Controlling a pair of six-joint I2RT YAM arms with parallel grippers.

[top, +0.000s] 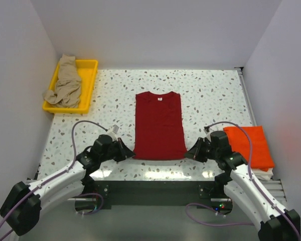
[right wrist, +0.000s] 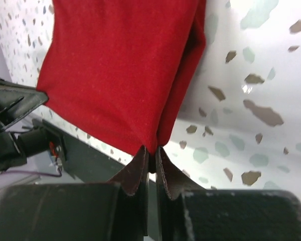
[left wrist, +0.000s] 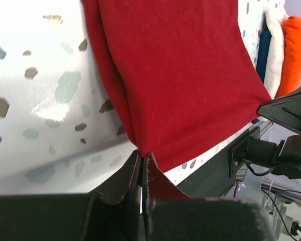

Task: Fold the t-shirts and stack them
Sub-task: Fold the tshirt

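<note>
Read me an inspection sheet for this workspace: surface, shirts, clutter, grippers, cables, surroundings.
Surface: speckled white terrazzo table, bare around the centre shirt.
Job's things: dark red cloth t-shirt flat, no sleeves showing; tan-beige cloth t-shirt crumpled in the tray; folded bright orange t-shirt atop white t-shirt, right edge.
Clutter: yellow plastic tray, far left.
Grippers: left gripper and right gripper each pinch a near hem corner of the red shirt.
Cables: purple cables loop along both arms.
Surroundings: plain white walls.

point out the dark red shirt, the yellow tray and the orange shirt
dark red shirt [top: 159, 125]: top external view, middle of the chest
yellow tray [top: 88, 75]: top external view, bare right side
orange shirt [top: 258, 145]: top external view, middle of folded top
</note>
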